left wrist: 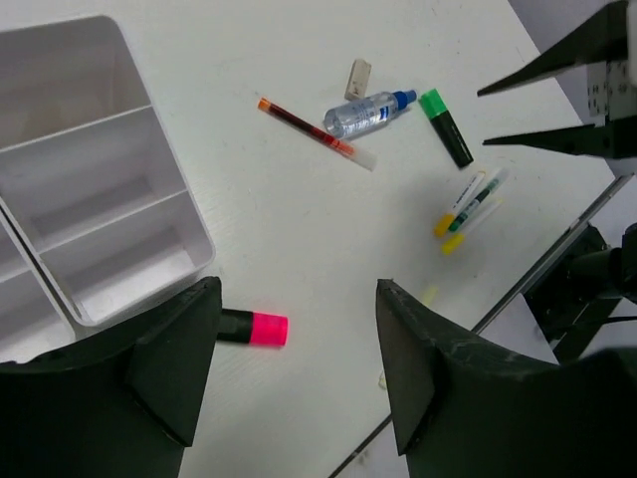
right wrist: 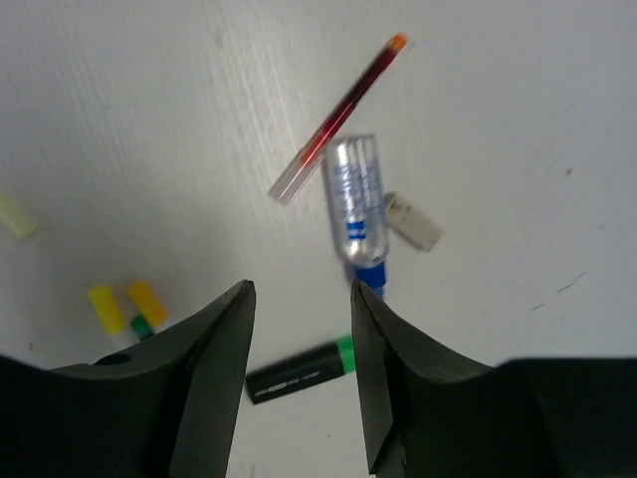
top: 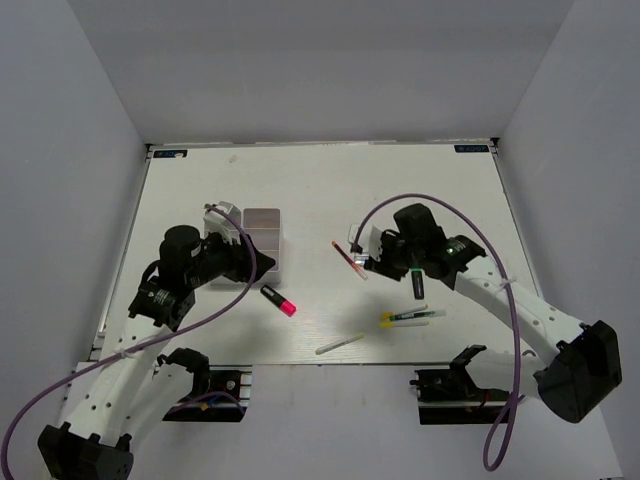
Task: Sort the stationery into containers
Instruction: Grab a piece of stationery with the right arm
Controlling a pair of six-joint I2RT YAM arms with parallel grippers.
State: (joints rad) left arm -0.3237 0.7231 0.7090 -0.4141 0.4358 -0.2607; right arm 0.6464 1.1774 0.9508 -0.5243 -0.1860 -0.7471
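— From above, which step is in hand?
— Sorting is judged hardly begun. The containers [top: 264, 225] sit at centre left, and the stationery is scattered over the tabletop [top: 300, 180]. A pink-tipped highlighter [top: 279, 300] lies just below the containers. A red pen [top: 350, 260], a green-tipped highlighter [top: 418, 284] and yellow-capped markers [top: 410, 318] lie at centre right.
— And the left wrist view?
— The left tool [left wrist: 299, 368] is seen spread wide, with nothing held. The pink-tipped highlighter lies at lower left, partly hidden by one finger. The compartments in view at upper left hold nothing.
— The right wrist view?
— The right tool [right wrist: 299, 368] is moderately parted and empty. A clear-blue tube [right wrist: 356, 204] lies mid-frame just beside the red pen, with an eraser [right wrist: 413, 221] alongside.
— What is called for next?
— Probably each tool should be lowered and centred over its nearest item, then closed.
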